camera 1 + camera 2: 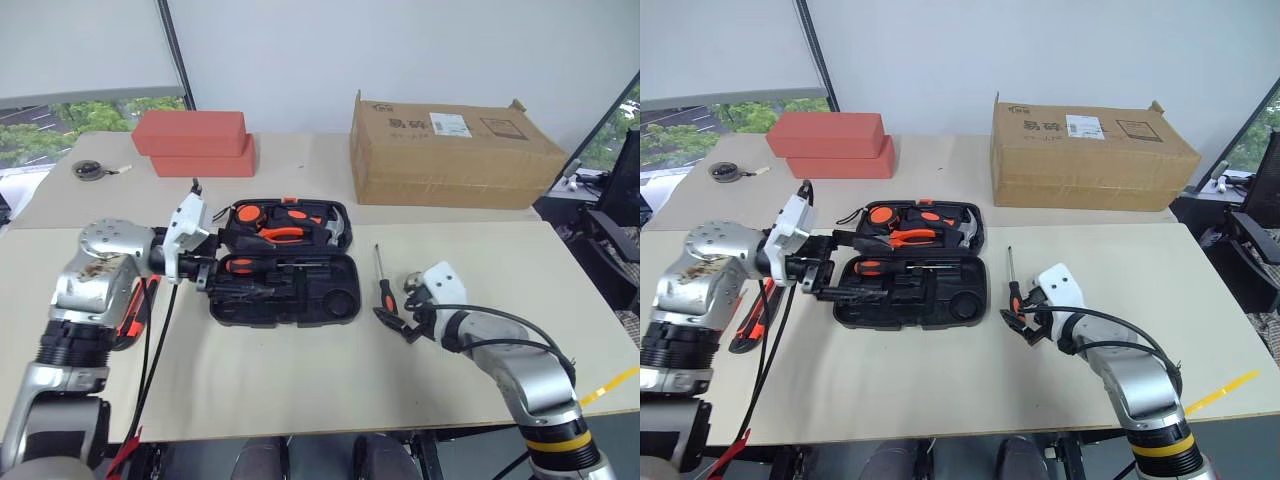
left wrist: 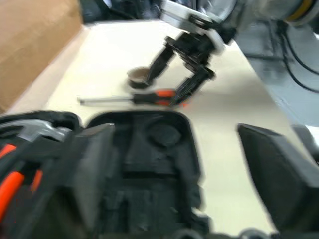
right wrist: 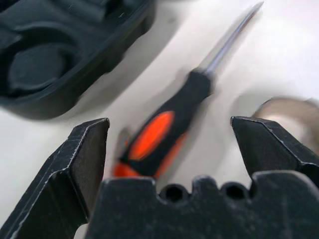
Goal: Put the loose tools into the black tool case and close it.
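The black tool case lies open in the middle of the table, and a black-and-orange screwdriver rests in its near half. My left gripper hangs open at the case's left edge, holding nothing. To the right of the case a loose screwdriver lies on the table. My right gripper is open just above its black-and-orange handle, one finger on each side. A small dark tape ring sits beside that gripper. An orange-black utility knife lies under my left arm.
Orange-handled pliers and a hammer fill the case's far half. A brown cardboard box and two stacked red boxes stand on the back table, with a round grey tape measure at far left.
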